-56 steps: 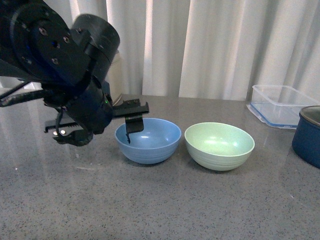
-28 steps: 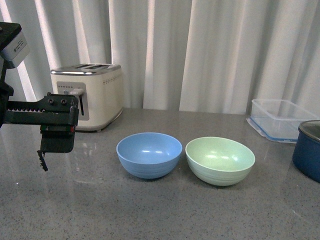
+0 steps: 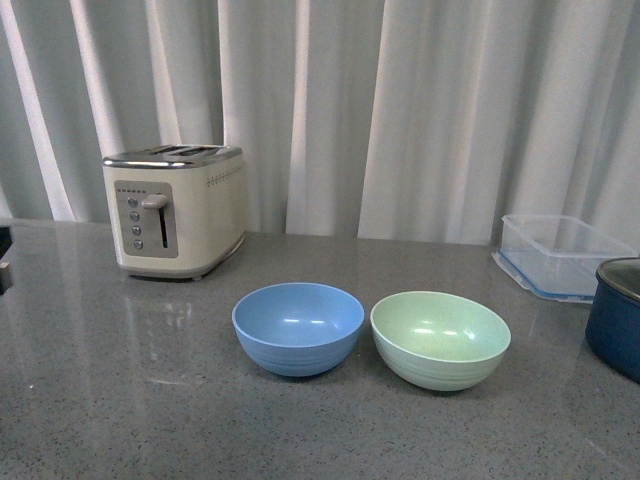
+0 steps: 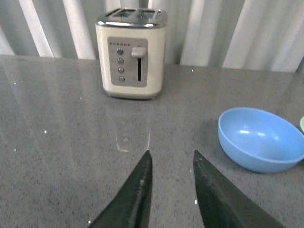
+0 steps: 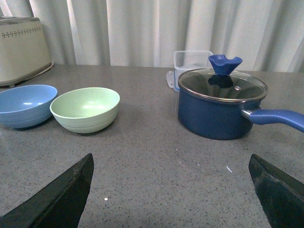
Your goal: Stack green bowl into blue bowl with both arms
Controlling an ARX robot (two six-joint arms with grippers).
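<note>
Shows one grey counter [image 3: 120,400] running off the front view on both sides, backed by one white curtain [image 3: 400,100]. Leaves bare stone open in front of the bowls and to their left. Counts one cream toaster [image 3: 175,210] at back left, one navy pot [image 5: 216,111] with lid far right, and one clear container [image 3: 560,250] behind it. Finds two bowls mid-counter: blue bowl [image 3: 298,328] left, green bowl [image 3: 440,340] just beside it on the right, both upright, unstacked. Sets left gripper [image 4: 172,153] low over bare counter, fingers slightly parted, empty, facing the toaster. Spreads right gripper [image 5: 171,159] wide, empty, facing bowls and pot.
</note>
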